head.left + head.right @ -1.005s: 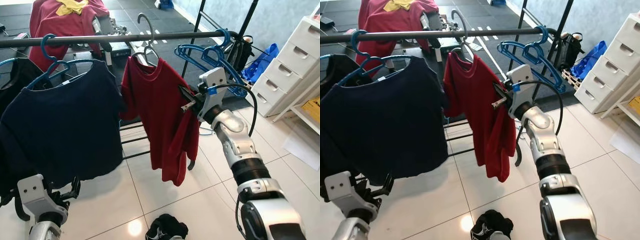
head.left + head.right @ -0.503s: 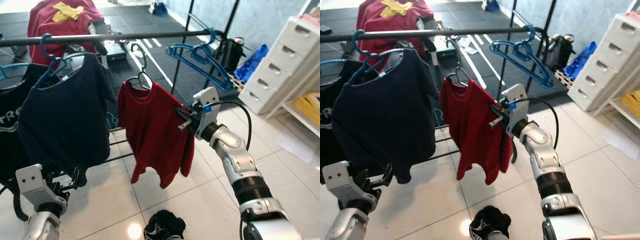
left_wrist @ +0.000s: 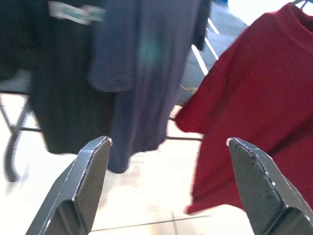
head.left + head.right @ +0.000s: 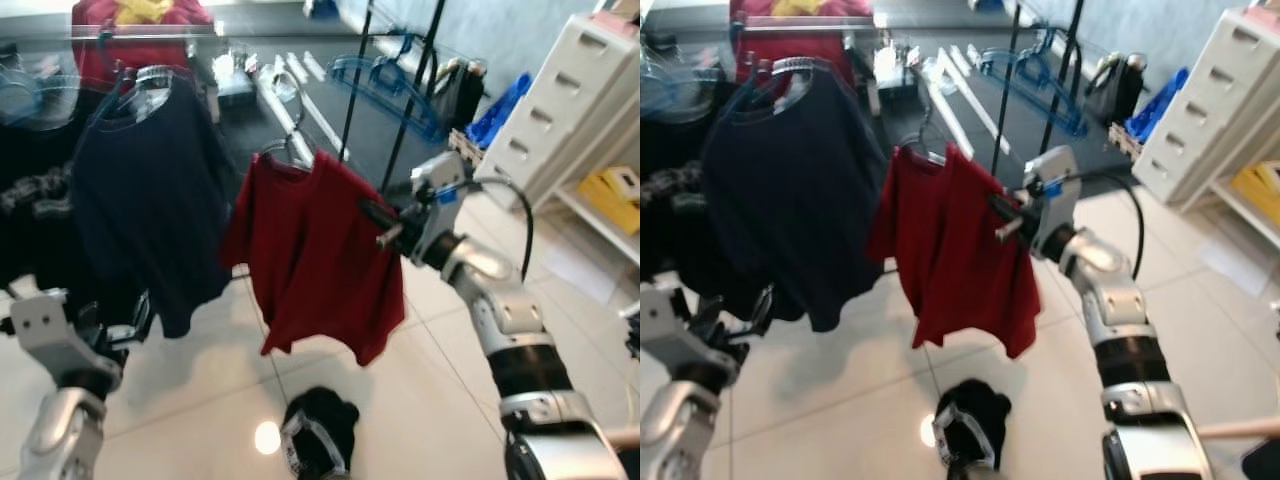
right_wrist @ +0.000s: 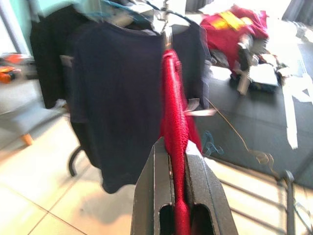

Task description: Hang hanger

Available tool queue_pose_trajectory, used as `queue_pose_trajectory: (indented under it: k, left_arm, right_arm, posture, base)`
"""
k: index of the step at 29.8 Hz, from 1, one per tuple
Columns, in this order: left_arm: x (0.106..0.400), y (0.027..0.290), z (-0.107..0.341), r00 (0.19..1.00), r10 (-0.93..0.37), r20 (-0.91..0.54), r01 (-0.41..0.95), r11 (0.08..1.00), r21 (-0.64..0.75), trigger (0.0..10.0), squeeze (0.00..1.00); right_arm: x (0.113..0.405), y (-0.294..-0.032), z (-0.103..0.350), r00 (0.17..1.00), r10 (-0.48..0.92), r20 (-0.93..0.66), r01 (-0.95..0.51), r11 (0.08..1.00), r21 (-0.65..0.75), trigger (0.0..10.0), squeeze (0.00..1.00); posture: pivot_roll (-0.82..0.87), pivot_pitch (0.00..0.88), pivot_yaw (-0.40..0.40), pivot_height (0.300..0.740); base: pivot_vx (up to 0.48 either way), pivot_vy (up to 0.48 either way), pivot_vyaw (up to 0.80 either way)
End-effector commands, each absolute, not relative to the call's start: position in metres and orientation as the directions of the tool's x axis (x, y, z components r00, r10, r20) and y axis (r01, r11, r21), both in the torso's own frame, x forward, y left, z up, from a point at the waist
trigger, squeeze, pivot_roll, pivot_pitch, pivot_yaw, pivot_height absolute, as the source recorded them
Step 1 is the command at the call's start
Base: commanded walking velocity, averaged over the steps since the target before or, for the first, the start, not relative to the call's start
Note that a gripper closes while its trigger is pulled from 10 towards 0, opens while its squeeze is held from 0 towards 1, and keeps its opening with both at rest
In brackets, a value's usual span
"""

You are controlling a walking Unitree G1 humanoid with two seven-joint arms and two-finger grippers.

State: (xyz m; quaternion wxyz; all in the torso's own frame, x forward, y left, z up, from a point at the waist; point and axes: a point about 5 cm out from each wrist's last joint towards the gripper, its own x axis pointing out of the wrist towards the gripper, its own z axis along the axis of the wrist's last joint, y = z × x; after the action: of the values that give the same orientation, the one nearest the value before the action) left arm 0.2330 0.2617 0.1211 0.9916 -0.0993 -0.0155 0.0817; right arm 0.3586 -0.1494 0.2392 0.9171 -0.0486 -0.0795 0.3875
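A red shirt (image 4: 315, 260) hangs on a grey hanger whose hook (image 4: 291, 105) is in the air, below the blurred clothes rail (image 4: 150, 30) and not on it. My right gripper (image 4: 380, 226) is shut on the shirt's shoulder edge and holds it up; the right wrist view shows the red cloth (image 5: 173, 147) pinched between the fingers (image 5: 156, 196). My left gripper (image 3: 168, 142) is open and low at my left side (image 4: 135, 320), with nothing in it, facing the hanging shirts.
A navy shirt (image 4: 150, 190) hangs on a blue hanger on the rail, with black clothes further left. Bare blue hangers (image 4: 385, 75) sit at the rail's right end by its upright post. A black garment (image 4: 315, 435) lies on the tiled floor. White drawers (image 4: 570, 90) stand at right.
The camera has shifted and the picture is now blurred. The hanger hook, level with the rail a second ago, is now below it. My right gripper still holds the red shirt.
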Motion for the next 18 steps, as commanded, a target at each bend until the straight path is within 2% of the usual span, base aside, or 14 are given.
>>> queue_pose_trajectory:
  k: [1, 4, 5, 7, 11, 14, 16, 18]
  left_arm:
    - [0.231, 0.264, 0.125, 0.987, 0.159, 0.02, -0.153, 0.97, -0.19, 10.0, 0.0]
    - [0.233, 0.266, 0.138, 0.986, 0.154, 0.058, -0.141, 0.974, -0.176, 10.0, 0.0]
    - [0.233, 0.266, 0.138, 0.986, 0.154, 0.058, -0.141, 0.974, -0.176, 10.0, 0.0]
    - [0.233, 0.271, 0.15, 0.985, 0.146, 0.091, -0.13, 0.978, -0.164, 10.0, 0.0]
    - [0.233, 0.275, 0.16, 0.984, 0.134, 0.115, -0.116, 0.982, -0.149, 10.0, 0.0]
    - [0.229, 0.291, 0.182, 0.977, 0.119, 0.177, -0.1, 0.988, -0.114, 10.0, 0.0]
    - [0.229, 0.291, 0.182, 0.977, 0.119, 0.177, -0.1, 0.988, -0.114, 10.0, 0.0]
    - [0.225, 0.297, 0.203, 0.97, 0.05, 0.237, -0.029, 0.996, -0.088, 10.0, 0.0]
  right_arm:
    - [0.352, -0.146, 0.254, 0.61, 0.784, 0.117, -0.758, 0.62, -0.205, 0.0, 0.0]
    - [0.335, -0.148, 0.254, 0.472, 0.881, 0.023, -0.85, 0.462, -0.255, 0.0, 0.0]
    - [0.335, -0.148, 0.254, 0.472, 0.881, 0.023, -0.85, 0.462, -0.255, 0.0, 0.0]
    - [0.327, -0.149, 0.259, 0.396, 0.918, 0.03, -0.891, 0.393, -0.227, 0.0, 0.0]
    - [0.321, -0.151, 0.265, 0.341, 0.939, 0.048, -0.917, 0.344, -0.204, 0.0, 0.0]
    - [0.316, -0.162, 0.286, 0.264, 0.957, 0.117, -0.943, 0.281, -0.176, 0.0, 0.0]
    - [0.316, -0.162, 0.286, 0.264, 0.957, 0.117, -0.943, 0.281, -0.176, 0.0, 0.0]
    - [0.313, -0.173, 0.3, 0.208, 0.968, 0.144, -0.956, 0.232, -0.18, 0.0, 0.0]
  posture:
    - [-0.04, 0.13, -0.082, 0.74]
    - [-0.04, 0.126, -0.083, 0.74]
    - [-0.04, 0.126, -0.083, 0.74]
    - [-0.03, 0.134, -0.083, 0.74]
    - [-0.03, 0.135, -0.084, 0.74]
    - [-0.03, 0.136, -0.083, 0.74]
    - [-0.03, 0.136, -0.083, 0.74]
    - [-0.02, 0.137, -0.083, 0.74]
  base:
    - [-0.36, 0.0, 0.0]
    - [-0.369, 0.0, 0.0]
    - [-0.371, 0.0, 0.0]
    - [-0.371, 0.0, 0.0]
    - [-0.371, 0.0, 0.0]
    - [-0.386, 0.0, 0.0]
    - [-0.386, 0.0, 0.0]
    - [-0.39, 0.0, 0.0]
